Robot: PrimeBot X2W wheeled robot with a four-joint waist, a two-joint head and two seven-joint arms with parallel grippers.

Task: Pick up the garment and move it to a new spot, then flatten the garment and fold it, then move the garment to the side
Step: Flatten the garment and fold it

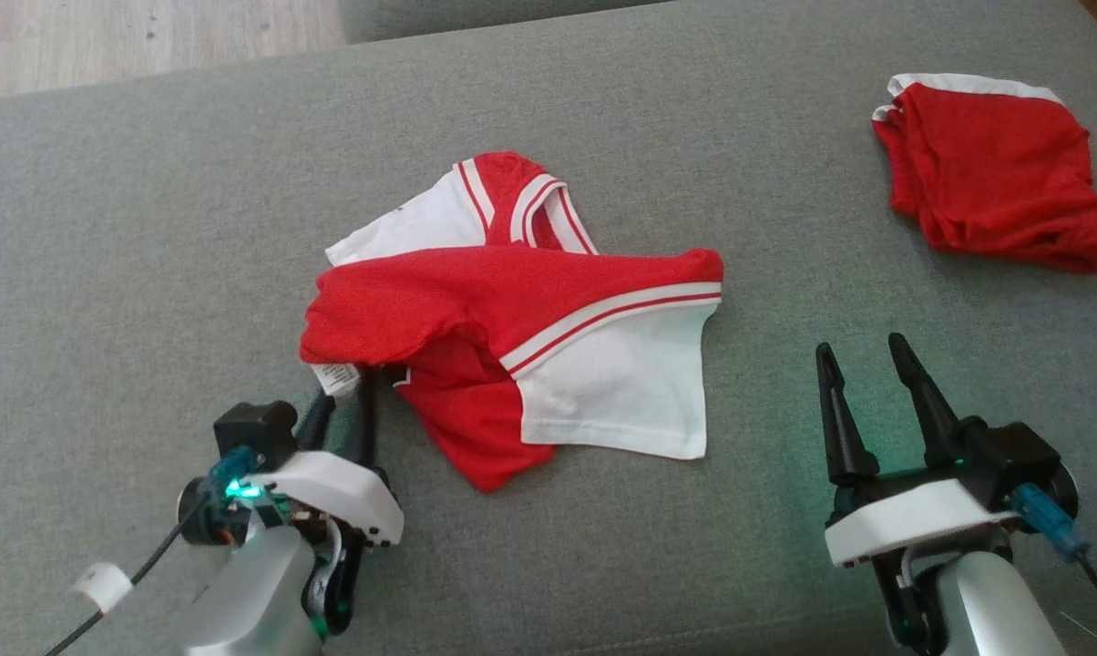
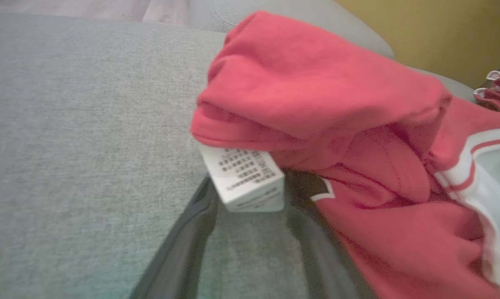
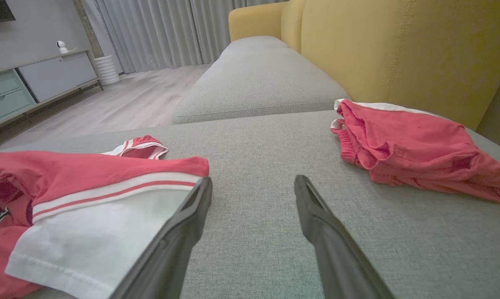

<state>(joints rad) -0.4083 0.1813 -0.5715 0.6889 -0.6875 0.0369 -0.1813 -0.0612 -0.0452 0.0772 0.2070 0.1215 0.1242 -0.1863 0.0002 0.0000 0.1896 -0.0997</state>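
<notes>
Red and white knitted shirt, crumpled and partly folded over itself, is lying directly ahead of the left gripper. That gripper's two dark fingers are being held apart, straddling the shirt's near red edge. The white printed care label is hanging between their tips, and nothing is being clamped yet. The right gripper is being held wide open over bare cushion, with the shirt's white sleeve just to its left.

Risk, as judged: if the fingers are closed from here, only the label or one thin layer may be caught, and the shirt could slip free or unroll when lifted. The tips are also riding close to the upholstery, so the weave could be snagged or the cloth bunched further.

Surface: grey woven sofa cushion, soft and likely to give under pressure. A folded red garment with white trim is lying well ahead and right of the right gripper. A mustard-yellow backrest is standing beyond it. Pale wood floor, grey curtains and a low cabinet are lying farther ahead to that gripper's left.
</notes>
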